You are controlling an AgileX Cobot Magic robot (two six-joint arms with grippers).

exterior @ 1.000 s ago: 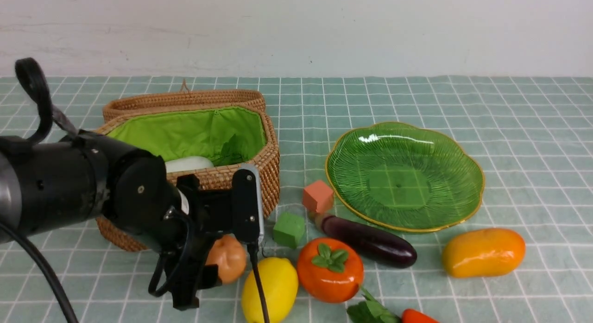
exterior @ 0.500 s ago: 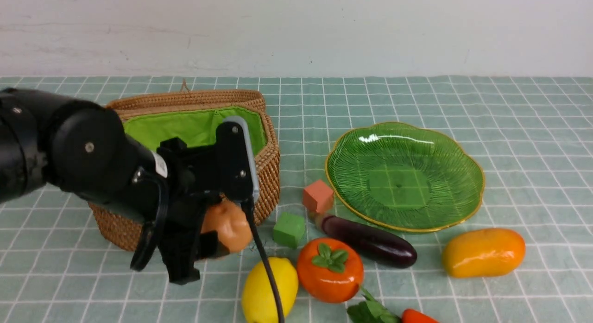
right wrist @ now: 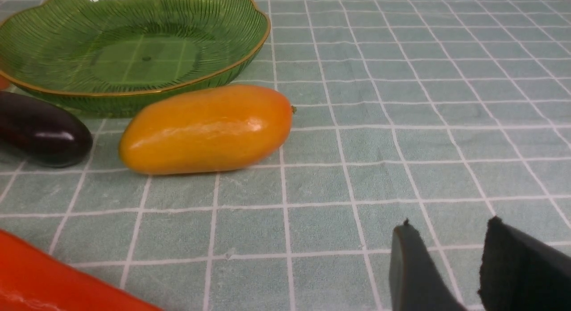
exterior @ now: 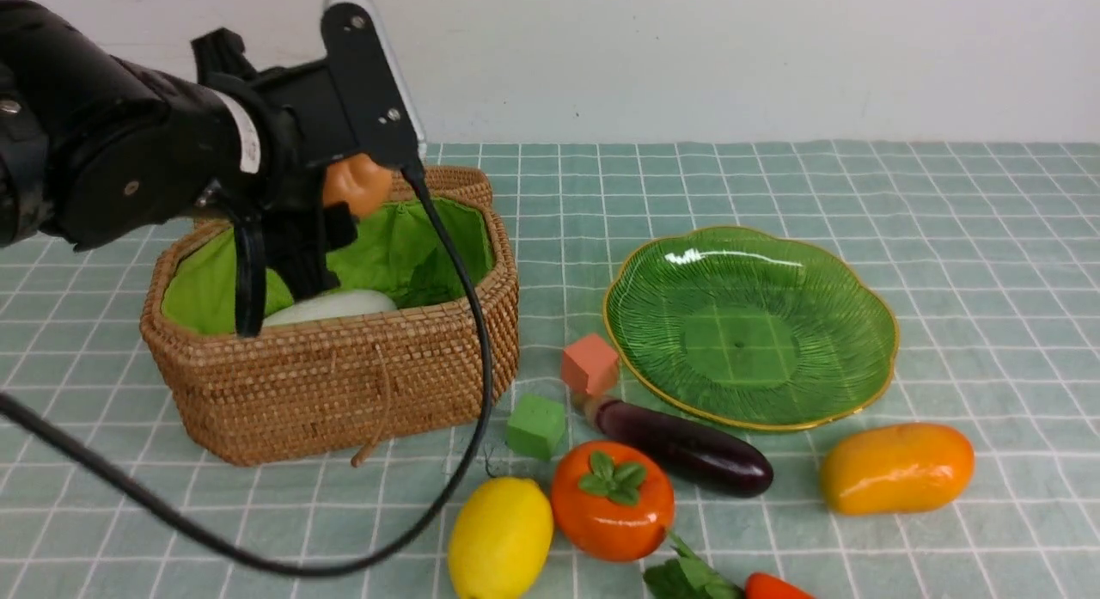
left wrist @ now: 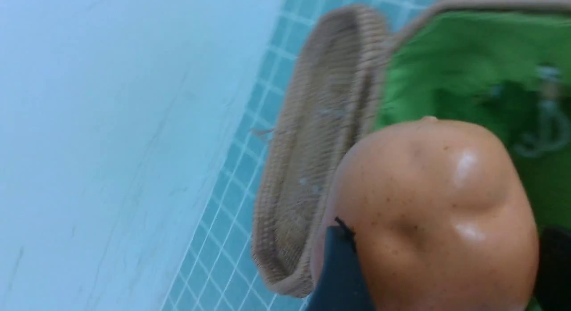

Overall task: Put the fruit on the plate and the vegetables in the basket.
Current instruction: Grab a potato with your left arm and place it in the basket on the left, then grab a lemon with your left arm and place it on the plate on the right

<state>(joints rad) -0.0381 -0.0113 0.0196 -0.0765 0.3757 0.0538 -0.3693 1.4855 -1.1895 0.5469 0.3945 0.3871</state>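
L arm comes in from the left edge of the front view. It is raised off the table, w/ the wrist reaching right over the basket. L gripper hangs above the basket's open top, jaws closed on the potato. The potato is in the air over the green lining, near the far rim. In the L wrist view it fills much of the frame, w/ one dark finger against its side. The other finger is only a dark sliver at the frame edge. A black cable loops from the wrist down across the basket front.

R arm is not in the front view. The R wrist view shows the R gripper low over the checked cloth, jaws part-open, nothing btwn them.

Hidden or unclear:
- The radish lies inside the basket, partly covered by the near wall and the gripper.
- A dark leafy shape beside it can't be made out.
- The lid sits behind the basket, mostly blocked by the arm and blurred in the L wrist view.
- The red-orange piece and its leaves are cut off at the near edge.
- The lemon has its near end cropped too.

The persimmon, eggplant and mango lie on the cloth on the near side of the plate. None of them is on it.
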